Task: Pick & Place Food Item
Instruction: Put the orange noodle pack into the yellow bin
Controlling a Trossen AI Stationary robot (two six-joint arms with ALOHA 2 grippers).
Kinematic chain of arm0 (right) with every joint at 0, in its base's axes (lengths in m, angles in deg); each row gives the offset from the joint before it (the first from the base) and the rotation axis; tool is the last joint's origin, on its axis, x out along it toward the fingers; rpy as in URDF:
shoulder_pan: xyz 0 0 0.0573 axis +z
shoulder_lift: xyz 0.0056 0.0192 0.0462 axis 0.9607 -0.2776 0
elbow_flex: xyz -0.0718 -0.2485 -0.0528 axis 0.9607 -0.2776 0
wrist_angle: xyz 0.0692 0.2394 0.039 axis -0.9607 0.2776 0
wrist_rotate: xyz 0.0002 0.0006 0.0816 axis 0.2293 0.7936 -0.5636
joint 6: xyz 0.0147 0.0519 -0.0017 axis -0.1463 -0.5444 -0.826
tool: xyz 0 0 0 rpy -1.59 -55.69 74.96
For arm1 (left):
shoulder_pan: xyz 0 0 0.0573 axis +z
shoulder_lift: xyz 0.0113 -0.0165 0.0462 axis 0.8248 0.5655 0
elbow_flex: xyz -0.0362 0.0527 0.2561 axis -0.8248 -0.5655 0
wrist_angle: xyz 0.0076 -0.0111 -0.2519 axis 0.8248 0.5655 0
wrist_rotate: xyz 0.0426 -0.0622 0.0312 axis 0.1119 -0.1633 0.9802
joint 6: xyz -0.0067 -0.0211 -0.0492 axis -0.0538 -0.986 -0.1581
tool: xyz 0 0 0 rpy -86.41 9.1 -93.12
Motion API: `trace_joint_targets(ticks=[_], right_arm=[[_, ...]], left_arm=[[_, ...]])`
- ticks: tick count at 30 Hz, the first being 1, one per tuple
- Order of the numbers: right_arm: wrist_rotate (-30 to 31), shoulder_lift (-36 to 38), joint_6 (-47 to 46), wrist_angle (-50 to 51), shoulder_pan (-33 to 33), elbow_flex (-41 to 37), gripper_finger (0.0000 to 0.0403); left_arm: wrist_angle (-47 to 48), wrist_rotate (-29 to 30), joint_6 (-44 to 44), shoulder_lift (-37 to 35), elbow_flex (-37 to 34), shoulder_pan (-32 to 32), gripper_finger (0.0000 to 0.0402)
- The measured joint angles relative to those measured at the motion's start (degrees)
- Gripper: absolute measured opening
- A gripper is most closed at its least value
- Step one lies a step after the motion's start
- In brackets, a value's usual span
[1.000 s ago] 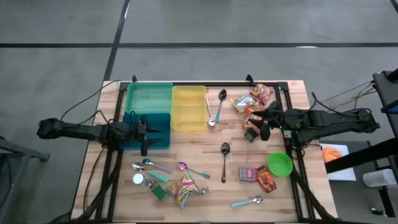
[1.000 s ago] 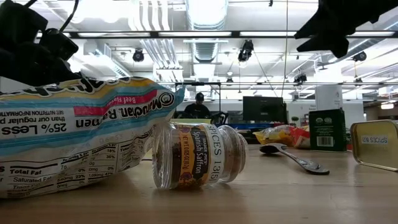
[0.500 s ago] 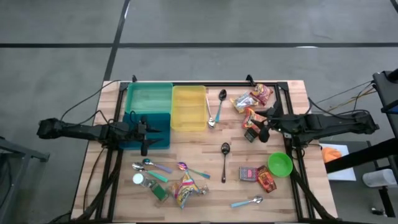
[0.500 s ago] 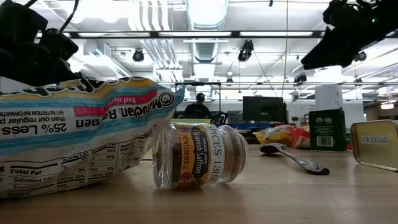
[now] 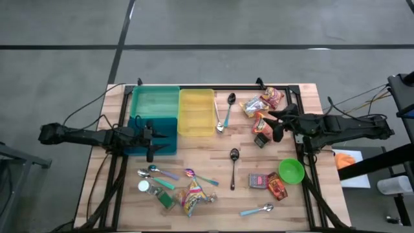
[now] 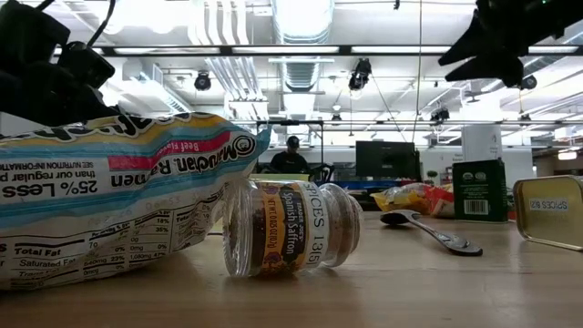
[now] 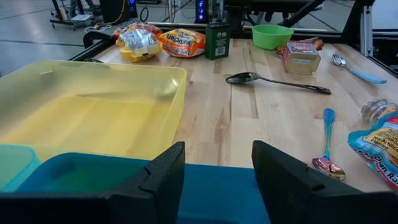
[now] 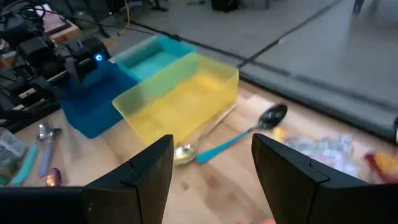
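**R arm hovering beside the orange packet, nothing picked up yet**

Wooden table is carrying all of it. Three bins are sitting at its 10 o'clock: green, yellow, blue, touching one another. L gripper is waiting over the blue bin, fingers spread, nothing between them. R gripper is hanging at the table's 3 o'clock side, jaws likewise spread and empty, pointing twd 9 o'clock.

Food: ramen packet is lying at 6 o'clock; two packets are sitting at 1 o'clock; orange packet and dark box are lying just beside the R jaws; a box and a red packet are lying at 4 o'clock. One green bowl. Spoons: abt seven, scattered. One spice jar is lying on its side.

Key relation: the orange packet is sitting at 9 o'clock of the R jaws, prob the target; its long axis seems to be running roughly 1 to 7 o'clock, so across the jaws' line. R arm is far nearer than L. The dark box, at abt 7 o'clock of the jaws, is crowding the approach
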State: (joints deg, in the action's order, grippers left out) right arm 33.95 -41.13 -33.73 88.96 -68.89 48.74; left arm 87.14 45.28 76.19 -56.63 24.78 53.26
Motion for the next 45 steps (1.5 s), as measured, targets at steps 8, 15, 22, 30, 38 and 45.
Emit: trace_joint_targets(ticks=[8, 15, 22, 30, 38, 45], right_arm=[[-8.56, -0.93, -5.15, 1.04, 0.02, -0.70, 0.0212], [-8.05, -0.79, -14.27, 4.44, 0.02, -0.70, 0.0212], [-7.76, -0.87, -24.39, 13.49, -0.02, -0.27, 0.0212], [-7.63, -1.04, -42.55, 26.75, -0.02, 0.42, 0.0212], [-5.86, -1.02, -46.90, 28.28, -0.35, -0.87, 0.0212], [-5.77, -3.45, -47.34, 27.69, -1.05, -1.07, 0.0212]], left_arm=[[0.02, 0.01, 0.00, -0.01, 0.00, -0.02, 0.0189], [0.00, 0.00, 0.00, 0.00, 0.00, -0.02, 0.0189], [0.00, 0.01, -0.01, 0.00, 0.00, -0.02, 0.0189], [0.01, 0.00, 0.00, 0.00, 0.00, -0.02, 0.0189], [0.00, 0.01, -0.01, 0.00, 0.00, -0.02, 0.0189], [0.02, 0.01, 0.00, 0.00, 0.00, -0.07, 0.0189]])
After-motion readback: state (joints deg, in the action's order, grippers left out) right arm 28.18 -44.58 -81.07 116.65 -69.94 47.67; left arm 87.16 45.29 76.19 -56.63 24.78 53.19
